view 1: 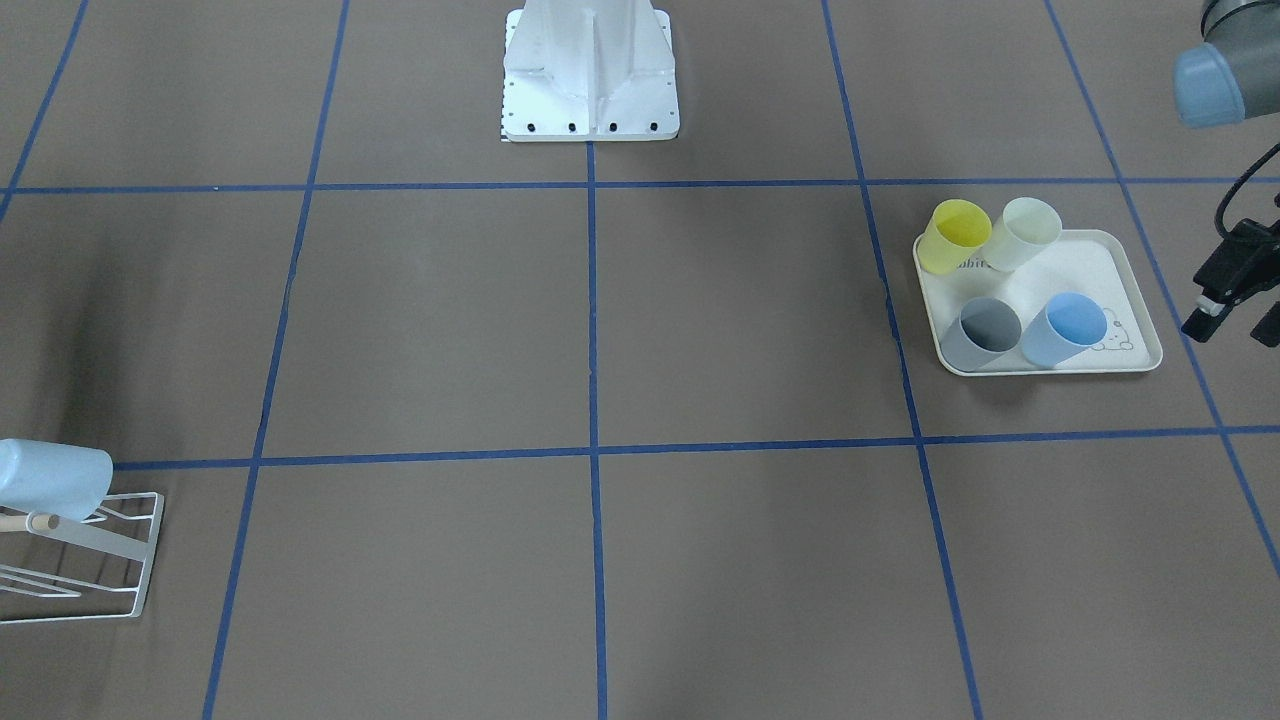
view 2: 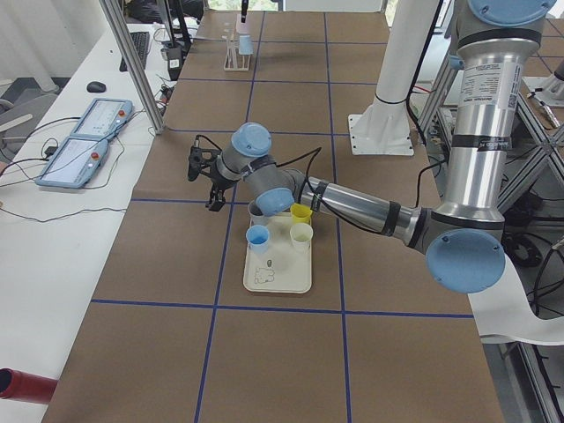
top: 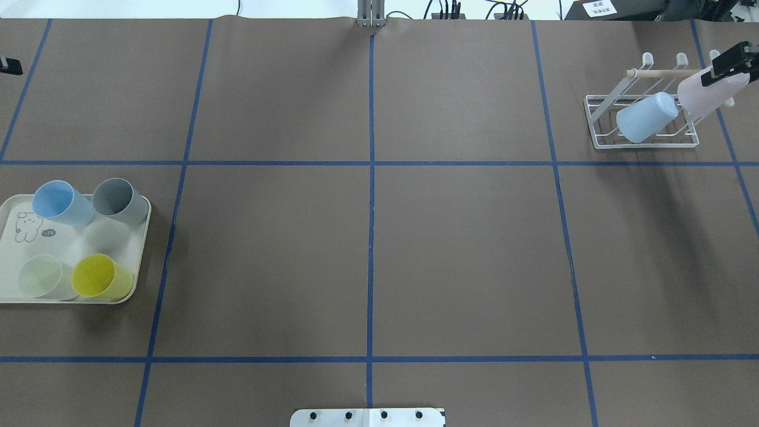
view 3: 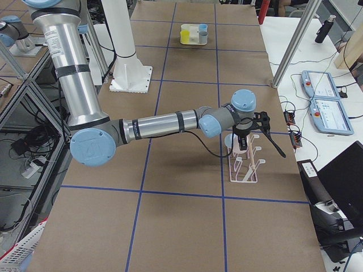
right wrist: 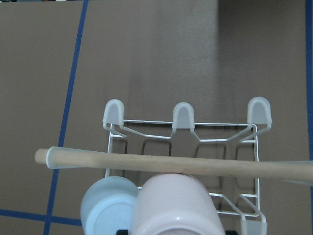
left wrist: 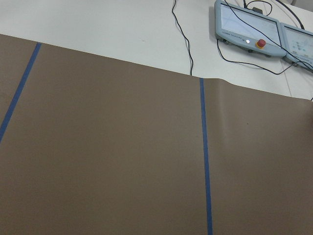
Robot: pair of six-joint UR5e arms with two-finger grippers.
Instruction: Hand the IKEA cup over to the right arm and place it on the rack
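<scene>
The cream rabbit-print plastic tray (top: 77, 240) holds four upright plastic cups: blue cup (top: 59, 203), grey cup (top: 120, 200), pale green cup (top: 41, 277), yellow cup (top: 99, 277). The left gripper (view 1: 1232, 322) hangs near it, jaws apart, empty. On the white wire rack (right wrist: 183, 116) one light blue cup (top: 646, 117) leans slanted. The right gripper (top: 724, 62) clamps the pale pink plastic cup (top: 708, 92) beside the rack's wooden dowel (right wrist: 146, 164); whether they touch cannot be told. Six cups in all.

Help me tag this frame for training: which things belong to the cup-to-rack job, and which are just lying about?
In the job: pink cup, right pincer holding it, rack.
Lying about: pale blue cup on the rack, tray, its bright blue cup, grey cup, pale green cup, yellow cup.
</scene>
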